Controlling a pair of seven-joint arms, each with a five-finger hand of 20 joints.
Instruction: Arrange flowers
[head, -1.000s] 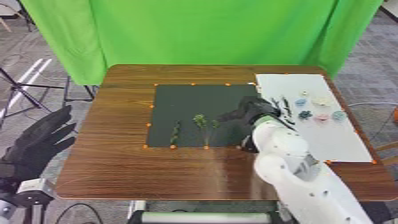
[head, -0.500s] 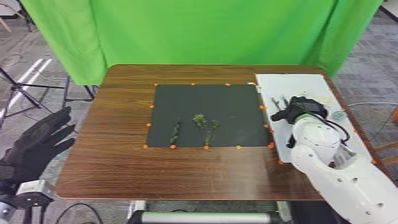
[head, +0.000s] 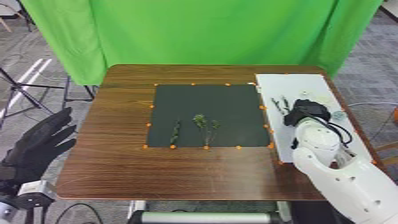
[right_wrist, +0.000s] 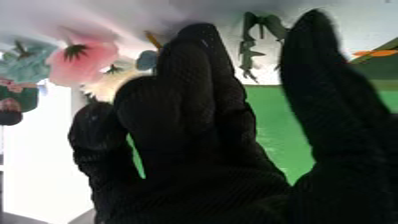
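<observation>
Two robot hands, one table (head: 115, 172). Nearest, the left hand (head: 34, 145) lies beyond the table's left edge, its fingers straight and spread. Farther in, three slender green sprigs (head: 175, 134) rest on the dark mat (head: 191, 102), toward its near edge; orange markers (head: 206, 147) dot the mat's border. To the right, the right hand (head: 307, 111) is over the white sheet (head: 289, 84). In the right wrist view, this right hand (right_wrist: 191, 125) is closing, fingers curled and thumb set apart. A teal flower (head: 338, 115) lies just to its right in the head view; two dark leafy stems (head: 285, 103) lie on the sheet to its left. The wrist view also shows a pink flower (right_wrist: 82, 62), a cream flower (right_wrist: 114, 82) and a small blue flower (right_wrist: 147, 60) near the fingers. Farthest, a green curtain (head: 213, 35) hangs behind the table.
</observation>
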